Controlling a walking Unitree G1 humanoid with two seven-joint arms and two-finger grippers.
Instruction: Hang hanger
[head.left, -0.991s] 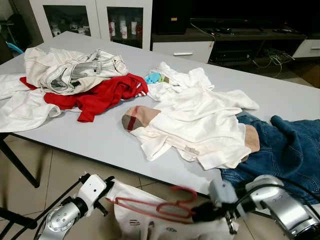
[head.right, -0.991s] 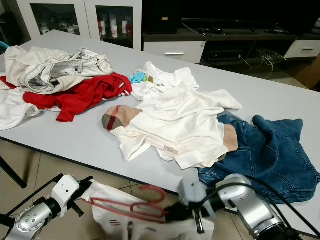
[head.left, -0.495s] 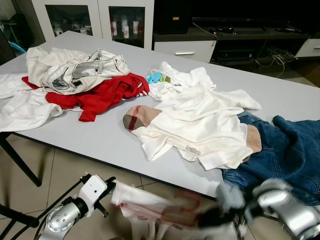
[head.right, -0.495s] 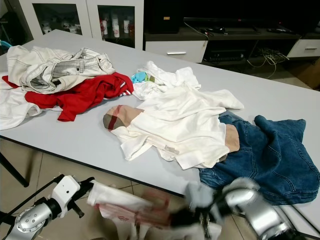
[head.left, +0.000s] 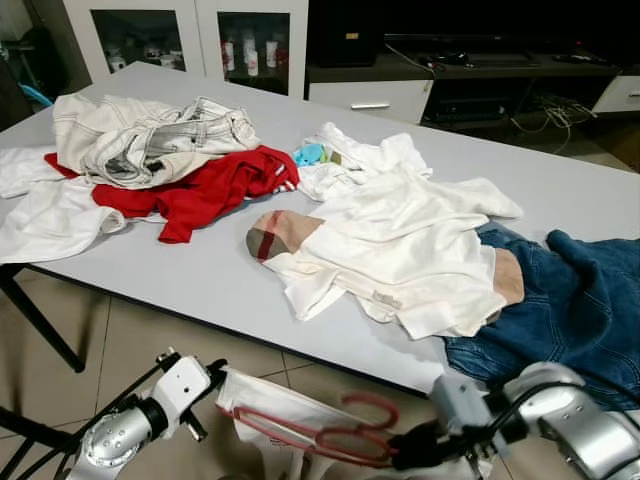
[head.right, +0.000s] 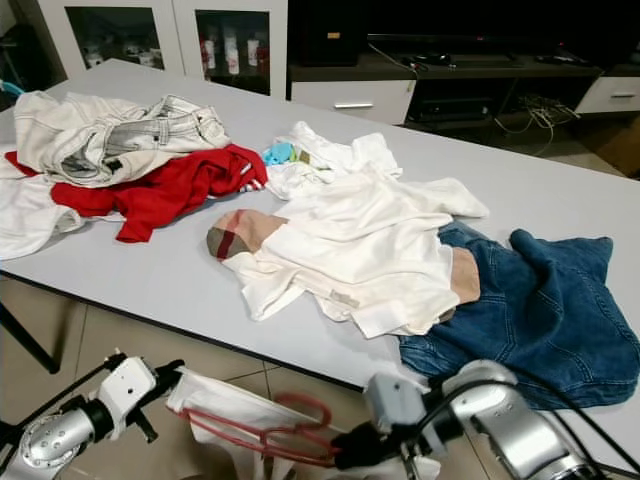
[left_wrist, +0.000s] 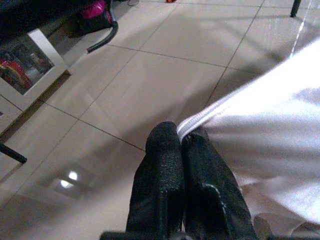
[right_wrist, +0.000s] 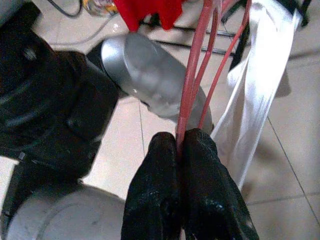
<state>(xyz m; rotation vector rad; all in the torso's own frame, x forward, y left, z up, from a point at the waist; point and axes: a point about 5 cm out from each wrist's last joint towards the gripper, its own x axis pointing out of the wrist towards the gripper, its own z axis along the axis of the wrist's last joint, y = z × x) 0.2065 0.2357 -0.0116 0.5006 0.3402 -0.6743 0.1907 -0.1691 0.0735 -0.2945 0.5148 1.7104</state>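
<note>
A red wire hanger (head.left: 320, 433) hangs below the table's near edge, in front of a white shirt (head.left: 265, 405). My right gripper (head.left: 405, 452) is shut on the hanger's wires (right_wrist: 192, 90) near the hook. My left gripper (head.left: 207, 378) is shut on the white shirt's edge (left_wrist: 210, 115), holding it stretched out to the left. Both arms hang low in front of the table, over the tiled floor.
The grey table (head.left: 190, 275) carries a pale jeans pile (head.left: 150, 135), a red garment (head.left: 205, 190), white shirts (head.left: 400, 245) and blue jeans (head.left: 580, 310). A white cabinet (head.left: 180, 40) and a dark TV unit (head.left: 480, 85) stand behind. Black table legs (head.left: 35, 325) stand at left.
The hanger and shirt swung down and blurred half a second ago, and have now settled slightly lower with the hanger showing clearly again. Both grippers keep their hold.
</note>
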